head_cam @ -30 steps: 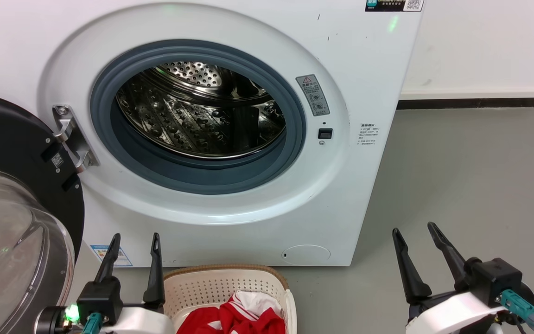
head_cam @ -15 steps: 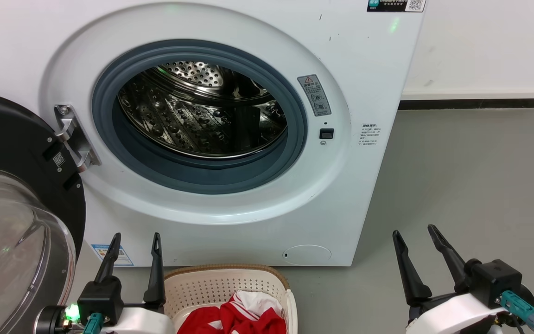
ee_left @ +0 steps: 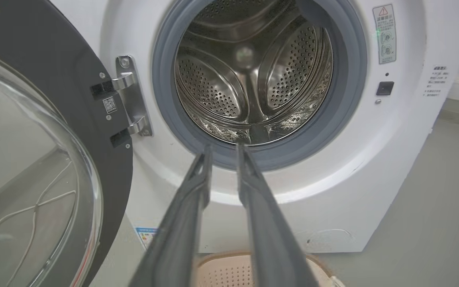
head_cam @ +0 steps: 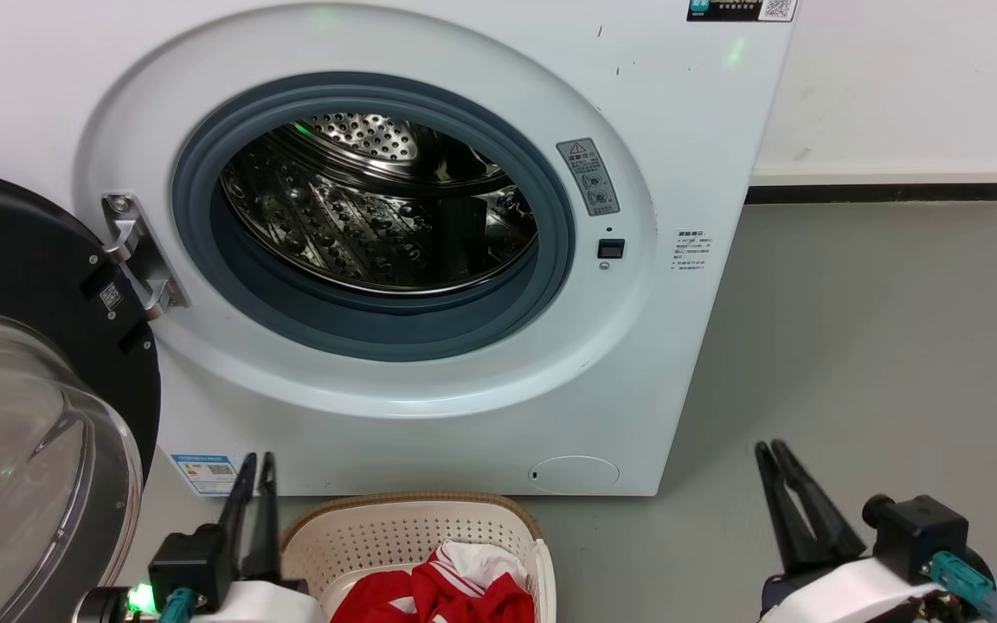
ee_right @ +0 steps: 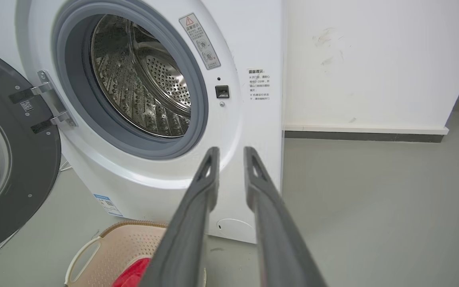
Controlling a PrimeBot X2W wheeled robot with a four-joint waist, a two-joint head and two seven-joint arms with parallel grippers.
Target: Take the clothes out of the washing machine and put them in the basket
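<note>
Front-loading washing machine point(head_cam: 429, 433) with its black-framed glass door point(head_cam: 31, 346) swung fully open to the robot's left. The perforated steel drum point(head_cam: 377, 225) behind the grey door seal point(head_cam: 555, 260) shows bare metal in the head view and in both wrist views; no fabric is visible inside, though the lowest front part of the drum is hidden behind the lip of the seal. The clothes point(head_cam: 447, 593), red with white stripes and trim, lie heaped in the cream perforated basket point(head_cam: 412, 523), which stands on the grey floor point(head_cam: 853, 346) just in front of the machine's base. The left gripper point(head_cam: 258, 460) hangs just beside the basket's left rim, its two fingers drawn nearly together around nothing. The right gripper point(head_cam: 769, 446) hangs over bare floor, well apart from the basket on the robot's right, likewise closed to a narrow gap and empty. Neither gripper touches the machine, the basket or the clothes. Judged from this arrangement, the transfer appears complete: what can be seen of the laundry is in the basket, and at most a check of the hidden drum bottom is left
</note>
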